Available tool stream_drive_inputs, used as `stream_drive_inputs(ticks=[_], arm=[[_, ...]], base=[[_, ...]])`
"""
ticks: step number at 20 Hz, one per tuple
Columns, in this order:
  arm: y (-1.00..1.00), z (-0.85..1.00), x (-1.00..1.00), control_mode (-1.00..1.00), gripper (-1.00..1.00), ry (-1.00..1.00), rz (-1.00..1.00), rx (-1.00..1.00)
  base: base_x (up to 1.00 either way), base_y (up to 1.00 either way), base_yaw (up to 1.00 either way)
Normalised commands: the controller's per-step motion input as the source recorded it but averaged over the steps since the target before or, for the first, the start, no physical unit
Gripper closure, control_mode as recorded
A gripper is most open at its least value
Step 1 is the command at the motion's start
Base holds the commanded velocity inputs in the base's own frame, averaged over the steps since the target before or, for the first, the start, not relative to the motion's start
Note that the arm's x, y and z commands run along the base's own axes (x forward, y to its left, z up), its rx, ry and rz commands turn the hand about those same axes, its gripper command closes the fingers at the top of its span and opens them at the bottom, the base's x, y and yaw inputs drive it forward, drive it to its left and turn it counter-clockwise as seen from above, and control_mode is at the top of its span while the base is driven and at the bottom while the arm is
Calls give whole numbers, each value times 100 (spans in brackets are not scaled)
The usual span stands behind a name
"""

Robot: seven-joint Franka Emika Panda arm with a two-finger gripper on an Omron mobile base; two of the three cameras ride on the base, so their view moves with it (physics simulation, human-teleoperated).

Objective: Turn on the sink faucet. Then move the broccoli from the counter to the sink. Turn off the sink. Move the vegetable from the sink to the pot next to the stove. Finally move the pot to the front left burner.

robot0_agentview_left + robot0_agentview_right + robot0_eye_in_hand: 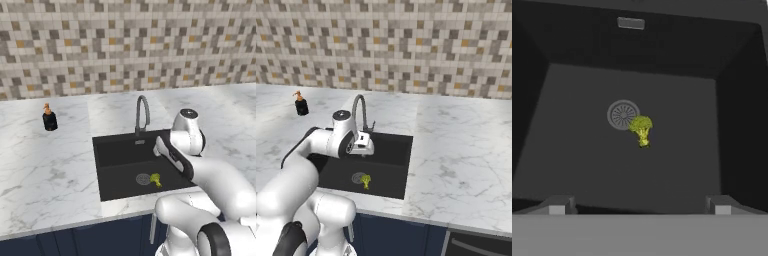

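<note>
Broccoli (641,129) sits on the sink (572,165) floor, touching the drain (621,114) edge. Gripper (639,206) hovers above the basin, jaws wide open, empty. No water visible at the faucet (142,113), so likely the pick-from-sink step: descend straight, straddle the floret, close.

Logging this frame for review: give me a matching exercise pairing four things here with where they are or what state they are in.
Things:
1. broccoli
2. soap bottle
3. sink faucet
4. hand

Places or states:
A. on the counter, left of the sink
B. open, above the basin
C. on the sink floor beside the drain
D. behind the sink's back edge

Pairs: 1-C, 2-A, 3-D, 4-B
</note>
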Motion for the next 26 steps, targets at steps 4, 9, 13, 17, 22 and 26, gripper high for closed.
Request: stream_drive_inputs(ticks=[4,9,13,17,22,26], arm=[[9,-38,4,-100,-100,4,-6,-6],[11,-28,17,-100,-100,3,-5,-5],[4,-30,14,-100,-100,2,-3,-3],[1,-34,10,-100,-100,2,-3,-2],[0,-34,5,-100,-100,1,0,0],[0,-32,15,-100,-100,1,0,0]], base=[[0,0,0],[0,0,0],[0,0,0],[0,0,0],[0,0,0],[0,0,0]])
